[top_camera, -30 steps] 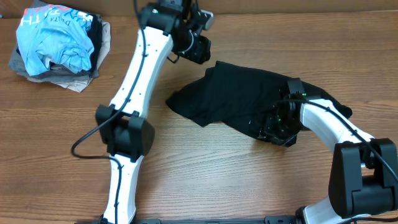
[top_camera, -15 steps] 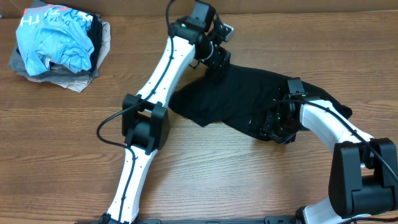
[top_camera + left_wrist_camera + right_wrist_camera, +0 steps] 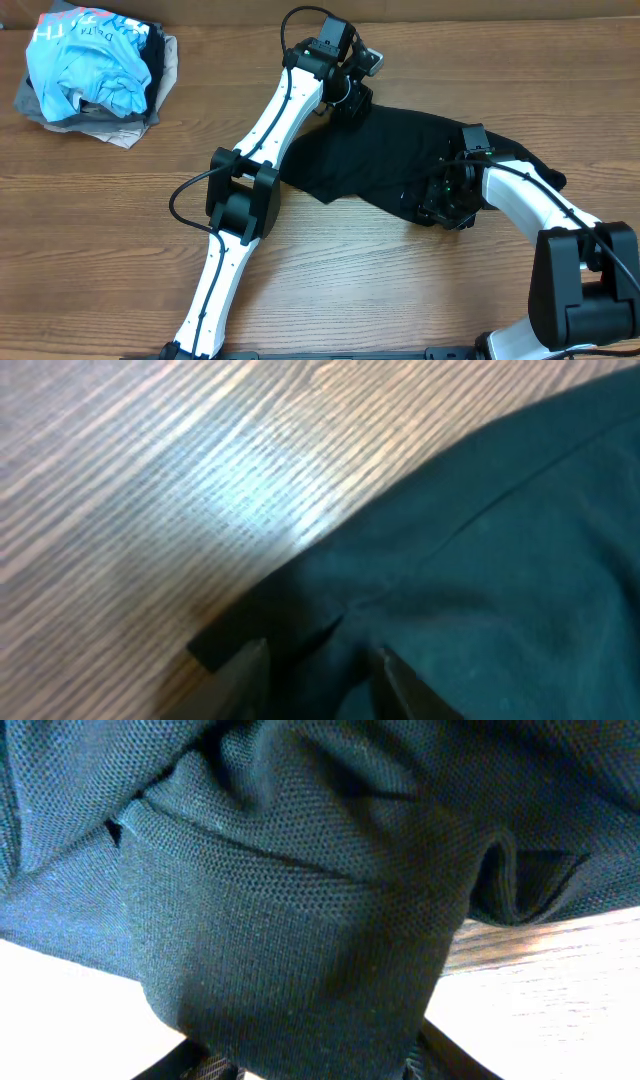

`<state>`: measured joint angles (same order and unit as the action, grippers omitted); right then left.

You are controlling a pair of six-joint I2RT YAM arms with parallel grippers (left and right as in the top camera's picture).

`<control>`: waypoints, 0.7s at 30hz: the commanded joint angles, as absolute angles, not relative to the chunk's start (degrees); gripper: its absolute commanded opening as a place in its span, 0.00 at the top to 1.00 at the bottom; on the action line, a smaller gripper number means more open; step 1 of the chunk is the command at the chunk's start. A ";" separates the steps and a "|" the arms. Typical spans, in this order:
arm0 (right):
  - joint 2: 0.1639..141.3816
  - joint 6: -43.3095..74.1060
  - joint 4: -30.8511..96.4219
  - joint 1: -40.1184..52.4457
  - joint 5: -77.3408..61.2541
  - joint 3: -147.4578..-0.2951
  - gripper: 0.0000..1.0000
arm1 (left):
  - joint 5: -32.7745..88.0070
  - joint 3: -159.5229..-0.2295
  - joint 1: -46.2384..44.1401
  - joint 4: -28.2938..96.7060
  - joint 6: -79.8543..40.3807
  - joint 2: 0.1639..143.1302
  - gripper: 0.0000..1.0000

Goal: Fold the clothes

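Overhead, far left: a crumpled light blue printed shirt [image 3: 85, 65] sits on grey and tan garments [image 3: 120, 130] at the back of the wooden table [image 3: 330, 280], well apart from the work.
Left arm [image 3: 270, 130]: stretched long across the table, wrist tipped down at the cloth's back-left corner.
Left claw [image 3: 352, 100]: narrow, its fingers [image 3: 245, 680] on either side of a hemmed corner; the wrist view is too close to tell whether they pinch it.
Black soft fabric garment [image 3: 385, 155]: lies rumpled mid-table, between the two claws.
Handling: probably light, limp and easily bunched, not fragile; best taken at corners or hems and drawn taut before folding.
Right arm [image 3: 530, 205]: elbow low, forearm angled in to the front-right edge.
Right claw [image 3: 445, 205]: part open around a thick fold of the black soft fabric garment.
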<state>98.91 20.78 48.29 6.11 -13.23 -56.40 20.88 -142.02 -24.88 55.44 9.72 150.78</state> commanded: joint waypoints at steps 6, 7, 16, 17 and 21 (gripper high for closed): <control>98.06 21.08 46.46 6.42 -12.88 -56.10 0.57 | 18.39 -142.17 -24.75 54.72 10.13 151.63 0.96; 98.06 21.06 46.46 6.42 -12.88 -56.10 0.56 | 17.82 -142.17 -24.75 54.74 10.28 151.61 0.96; 98.06 21.06 46.52 6.42 -12.88 -56.10 0.55 | 15.03 -142.15 -24.56 53.56 10.74 152.31 0.32; 98.06 21.06 46.50 6.42 -12.88 -56.10 0.55 | 15.07 -142.15 -24.56 53.39 10.72 152.64 0.32; 98.06 21.04 46.52 6.42 -12.86 -56.10 0.55 | 15.35 -142.15 -24.60 53.54 10.68 154.43 0.36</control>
